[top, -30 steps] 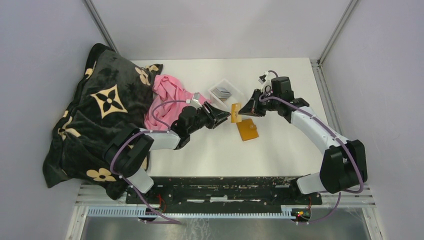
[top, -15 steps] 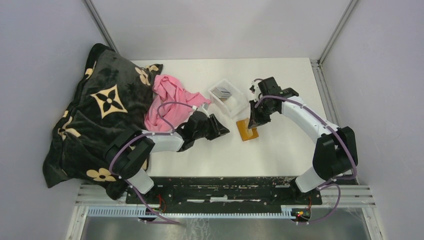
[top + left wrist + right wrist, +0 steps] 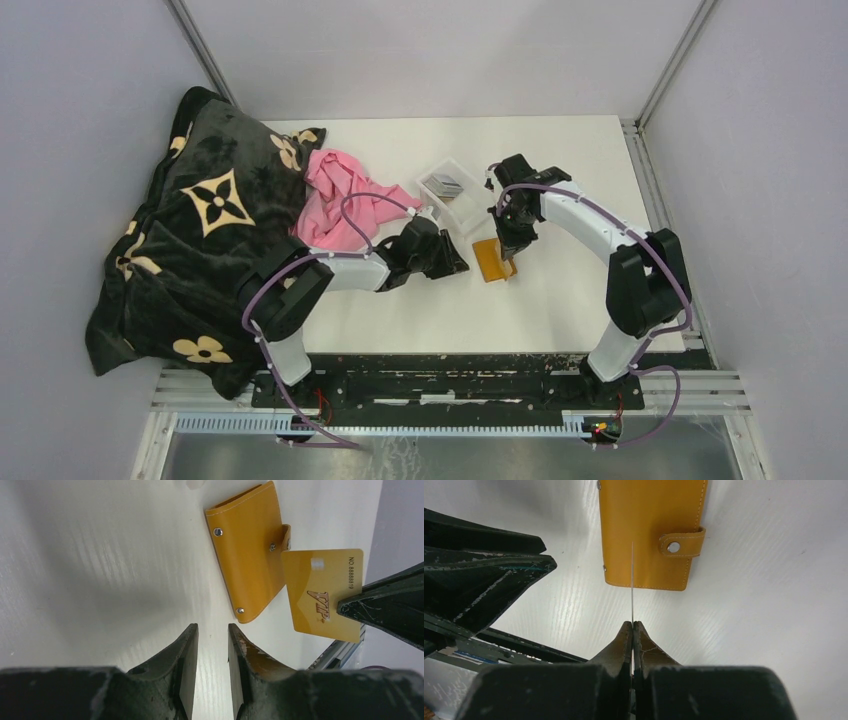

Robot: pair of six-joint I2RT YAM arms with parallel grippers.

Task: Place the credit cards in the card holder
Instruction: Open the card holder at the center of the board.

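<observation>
Evidently the right gripper (image 3: 632,626) pinches a gold credit card (image 3: 322,595) edge-down over the card holder (image 3: 247,550), which lies snapped shut beside the empty, slightly parted left gripper (image 3: 212,630), so pushing down could bend or dislodge the card.

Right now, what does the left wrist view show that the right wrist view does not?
Only left wrist: the printed face of the gold card, pinched at one edge by the right fingers; the gap between the empty left fingers. Only right wrist: that card edge-on, a thin line in shut fingers. Both: the closed orange card holder flat on the white table, and both pairs of fingers.
</observation>
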